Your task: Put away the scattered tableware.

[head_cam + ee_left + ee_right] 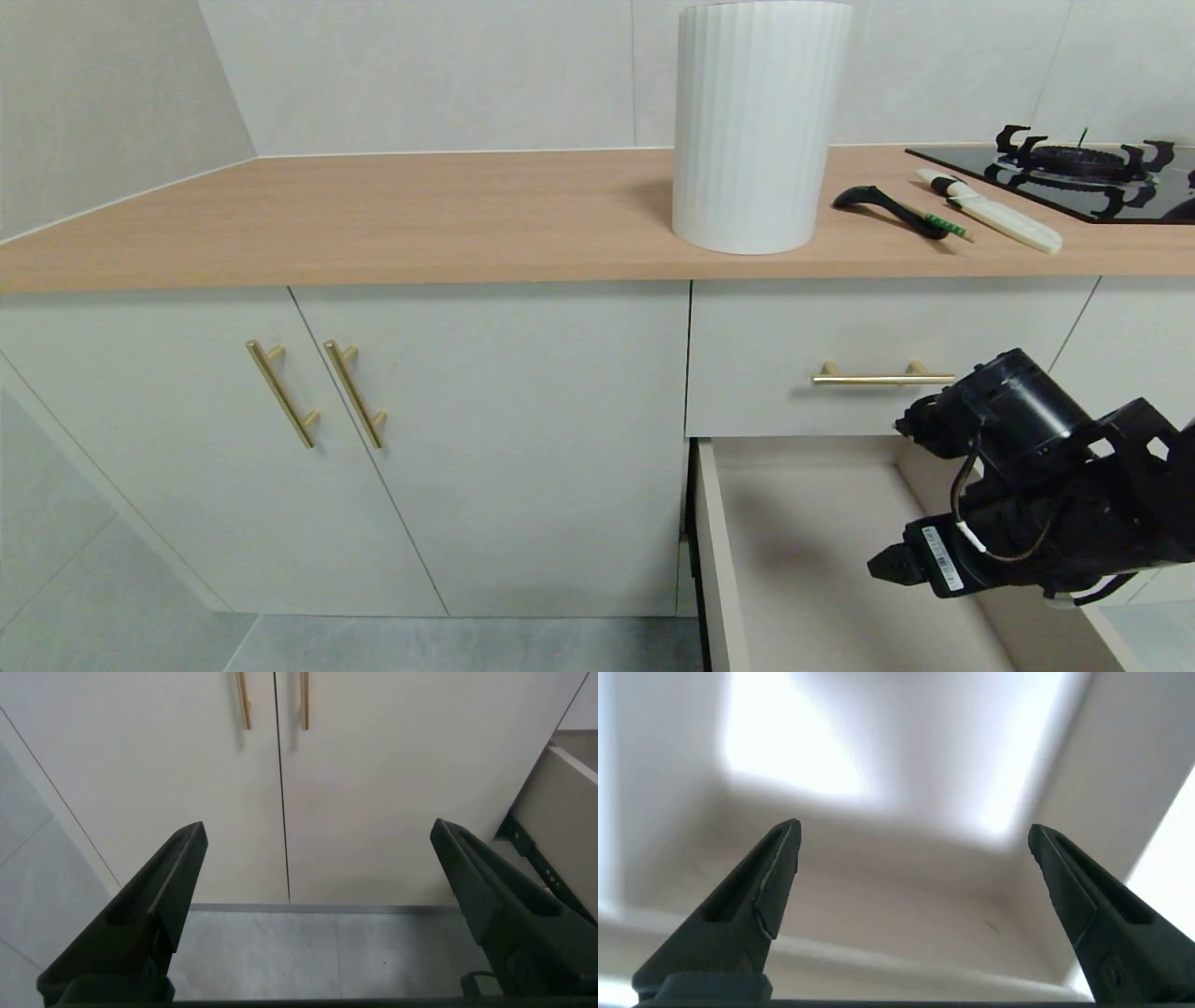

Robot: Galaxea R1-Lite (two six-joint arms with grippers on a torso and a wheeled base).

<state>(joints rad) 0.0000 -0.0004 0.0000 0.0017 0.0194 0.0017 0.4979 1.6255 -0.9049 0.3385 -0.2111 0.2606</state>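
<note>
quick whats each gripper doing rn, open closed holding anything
left gripper: open, holding nothing, facing the cabinet doors
right gripper: open, holding nothing, over the open drawer

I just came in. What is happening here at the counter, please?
The robot is tidying tableware, but holds nothing at this moment. Its right gripper hangs over the open drawer below the countertop, fingers apart and empty. The left gripper, also open, faces the closed cabinet doors. A black-handled utensil and a white knife lie on the countertop between a tall white ribbed container and the stove, not yet put away.
</note>
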